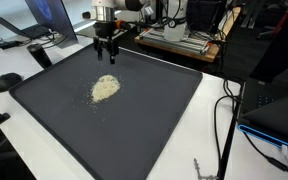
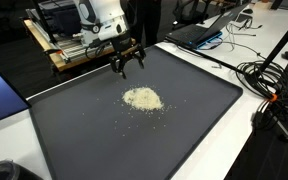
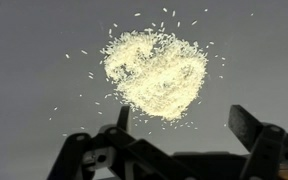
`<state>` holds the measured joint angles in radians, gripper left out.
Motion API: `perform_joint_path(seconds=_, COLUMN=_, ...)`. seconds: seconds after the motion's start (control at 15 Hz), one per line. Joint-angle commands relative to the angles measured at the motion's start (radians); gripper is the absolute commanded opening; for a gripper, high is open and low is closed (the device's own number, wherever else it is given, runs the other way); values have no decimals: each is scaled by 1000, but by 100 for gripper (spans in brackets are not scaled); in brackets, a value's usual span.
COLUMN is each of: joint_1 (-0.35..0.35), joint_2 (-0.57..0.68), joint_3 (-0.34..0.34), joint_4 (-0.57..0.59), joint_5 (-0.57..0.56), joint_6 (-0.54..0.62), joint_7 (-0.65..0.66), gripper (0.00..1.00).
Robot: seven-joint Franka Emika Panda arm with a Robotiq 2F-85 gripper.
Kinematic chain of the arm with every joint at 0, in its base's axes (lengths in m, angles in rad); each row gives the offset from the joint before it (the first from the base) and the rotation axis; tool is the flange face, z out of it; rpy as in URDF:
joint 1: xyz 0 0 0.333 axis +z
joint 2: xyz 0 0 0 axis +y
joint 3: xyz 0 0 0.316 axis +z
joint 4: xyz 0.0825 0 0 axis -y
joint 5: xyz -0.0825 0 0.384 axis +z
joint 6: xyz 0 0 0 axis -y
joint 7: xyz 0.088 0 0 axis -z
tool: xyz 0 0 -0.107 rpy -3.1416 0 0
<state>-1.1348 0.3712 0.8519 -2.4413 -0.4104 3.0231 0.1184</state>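
Arm comes in over the far edge of the mat (image 1: 169,110), wrist tilted, gripper (image 1: 107,56) pointing down at the surface at a slant. The white wrist link sits above the black claw in both exterior views.

Claw is released: fingers spread wide, nothing between them. In the wrist view the gripper (image 3: 182,118) shows both fingertips well apart, with only bare mat (image 3: 34,60) in the gap. It holds nothing and touches nothing I can see. The tips look clear of the mat, but contact can't be ruled out from these angles.

The grain pile (image 1: 105,88) is a loose pale heap near the middle of the mat, with a few stray grains scattered around it. In an exterior view the gripper (image 2: 126,68) sits near the grain pile (image 2: 142,98), towards the far edge and not over it. In the wrist view the grain pile (image 3: 154,72) lies just ahead of the fingertips, apart from them.

The mat (image 2: 199,110) lies on a white table (image 1: 212,105)
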Motion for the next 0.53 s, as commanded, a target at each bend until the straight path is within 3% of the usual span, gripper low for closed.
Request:
perform_joint_path(seconds=0.0, joint_1=-139, joint_2=54, joint_3=120, joint_4=45, joint_5=41, joint_6=-98, joint_7=-84, gripper=100)
perform_joint_path(seconds=0.4, joint_1=-260, joint_2=128, joint_3=197, joint_4=106, joint_5=31, joint_6=-241, joint_7=-160, gripper=100)
perform_joint_path(seconds=0.47, joint_1=-185, joint_2=81, joint_3=133, joint_4=107, joint_5=193, joint_6=-234, joint_7=-286, gripper=100)
